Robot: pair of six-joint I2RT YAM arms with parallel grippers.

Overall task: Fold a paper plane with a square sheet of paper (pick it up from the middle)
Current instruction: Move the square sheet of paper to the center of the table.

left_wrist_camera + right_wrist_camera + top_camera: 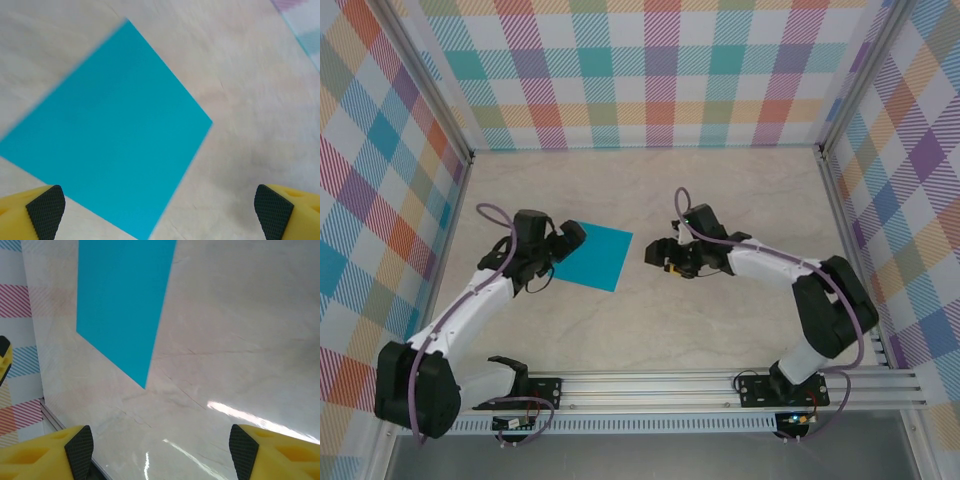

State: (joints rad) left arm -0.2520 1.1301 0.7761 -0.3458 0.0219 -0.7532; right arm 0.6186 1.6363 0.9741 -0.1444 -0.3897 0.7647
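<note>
Left jaws: spread wide, empty, hovering over the left edge of the sheet, which runs in between the pads in the left wrist view.

Right jaws: apart, nothing between them, just beside the sheet's right edge and aimed at it.

Sheet lies flat and unfolded on the tabletop, between both jaws. No plane yet.

My read: it sits central so either arm can reach it, and the jaws flank it for a mid-sheet pick.

Left arm reaches forward and inward. Right arm has its elbow out and forearm swung left.

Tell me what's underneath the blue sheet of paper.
The square sheet of paper lies flat on the pale marbled table. Nothing pokes out around its edges; the patch directly beneath is covered.
</note>
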